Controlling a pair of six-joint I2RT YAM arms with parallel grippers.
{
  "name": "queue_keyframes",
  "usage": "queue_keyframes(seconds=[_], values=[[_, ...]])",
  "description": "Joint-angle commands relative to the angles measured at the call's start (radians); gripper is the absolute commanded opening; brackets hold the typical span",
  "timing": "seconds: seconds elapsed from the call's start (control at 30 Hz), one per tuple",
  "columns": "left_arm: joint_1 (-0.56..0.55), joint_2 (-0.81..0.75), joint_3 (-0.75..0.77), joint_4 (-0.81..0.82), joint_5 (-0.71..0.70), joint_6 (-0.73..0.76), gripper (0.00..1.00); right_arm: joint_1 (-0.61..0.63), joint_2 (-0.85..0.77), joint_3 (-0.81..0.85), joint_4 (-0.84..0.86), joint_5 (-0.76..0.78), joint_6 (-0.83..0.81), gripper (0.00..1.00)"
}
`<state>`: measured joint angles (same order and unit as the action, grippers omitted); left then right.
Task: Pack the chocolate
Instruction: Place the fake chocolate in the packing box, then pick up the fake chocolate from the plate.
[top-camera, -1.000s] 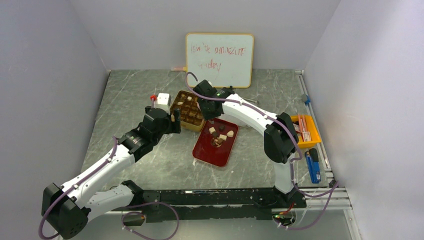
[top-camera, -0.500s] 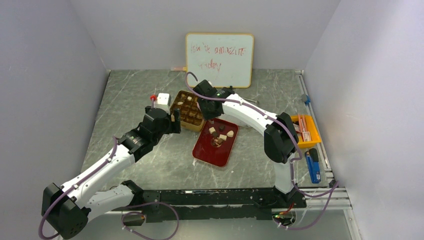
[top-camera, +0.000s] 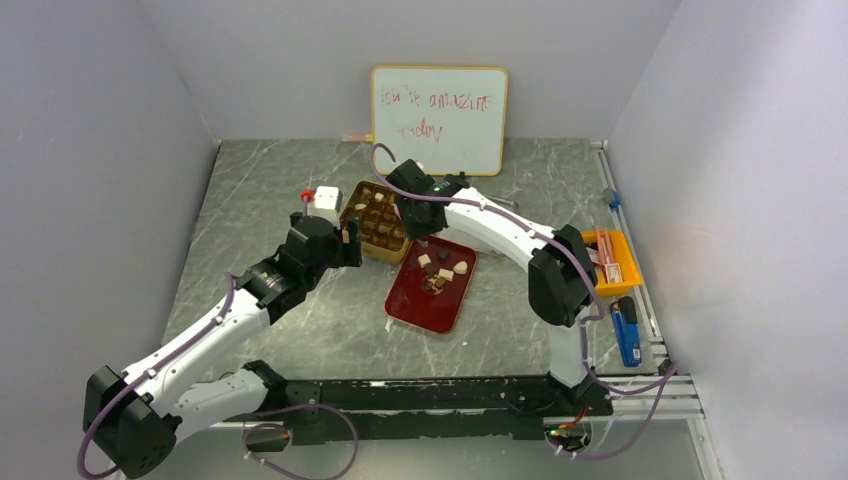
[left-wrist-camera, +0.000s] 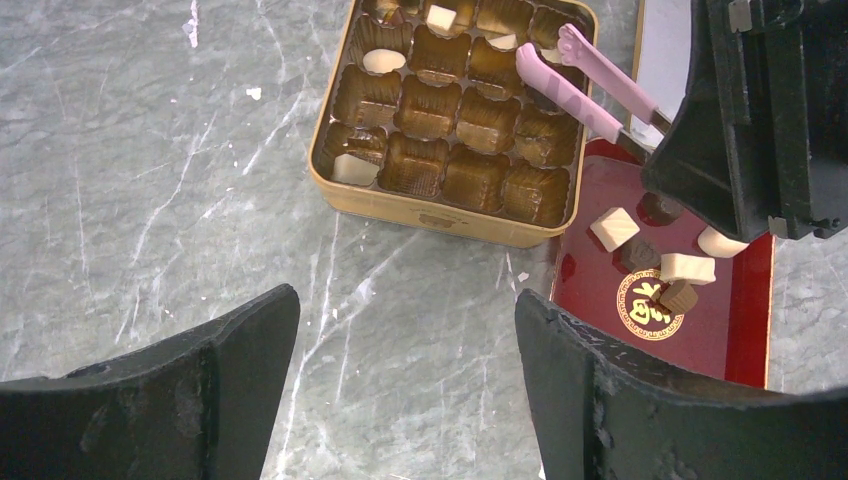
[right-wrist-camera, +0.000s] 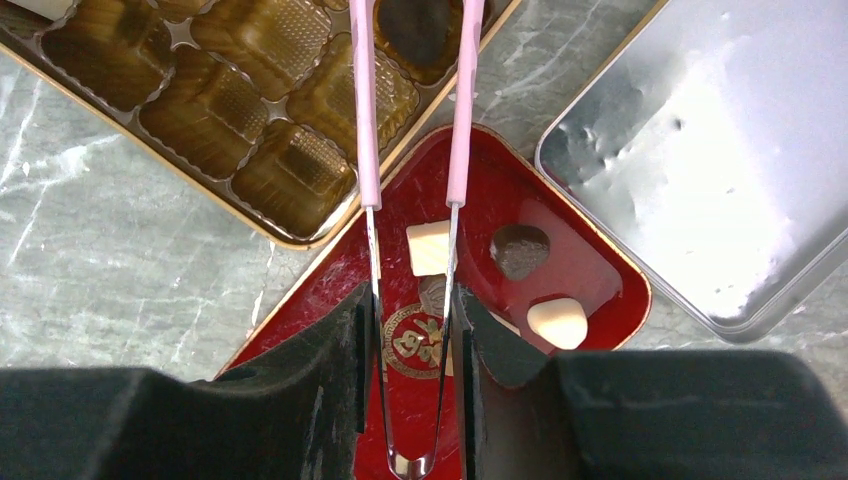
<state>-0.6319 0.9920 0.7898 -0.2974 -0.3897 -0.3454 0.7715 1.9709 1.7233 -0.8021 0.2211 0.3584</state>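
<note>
Setting: robotics lab test cell.
Evidence:
- Two white-and-black arms (top-camera: 205, 335) bolted to black base bar (top-camera: 430, 393) at near edge of grey marbled table (top-camera: 260, 190).
- Plain pale partition walls (top-camera: 100, 150) box table in on three sides.
- Purple cables (top-camera: 640, 395) loop loose off arms.
- Whiteboard (top-camera: 440, 120) with red hand scrawl propped against back wall.
- Orange parts bin (top-camera: 618, 270) and blue tool (top-camera: 624, 335) parked at right table edge.
</note>
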Motion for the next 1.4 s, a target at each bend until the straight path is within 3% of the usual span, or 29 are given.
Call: queue_keyframes(seconds=[0.0,0.33,0.8,1.37], values=[[-0.003,-0.007,0.038,0.017,0.012,-0.007,0.83,-0.006,-0.067,0.021,0.027,0.027,-0.008,0.34],[-0.003,-0.003,0.044,0.02,0.022,-0.015,0.83,-0.003,-0.209,-0.07,0.006,0.048,0.02,0.34],[-0.005,-0.001,0.032,0.04,0.047,-0.037,0.82,0.138,-0.503,-0.461,-0.05,0.042,0.196,0.34],[-0.005,-0.004,0.023,0.043,0.05,-0.038,0.82,0.163,-0.42,-0.502,-0.004,0.025,0.193,0.34]])
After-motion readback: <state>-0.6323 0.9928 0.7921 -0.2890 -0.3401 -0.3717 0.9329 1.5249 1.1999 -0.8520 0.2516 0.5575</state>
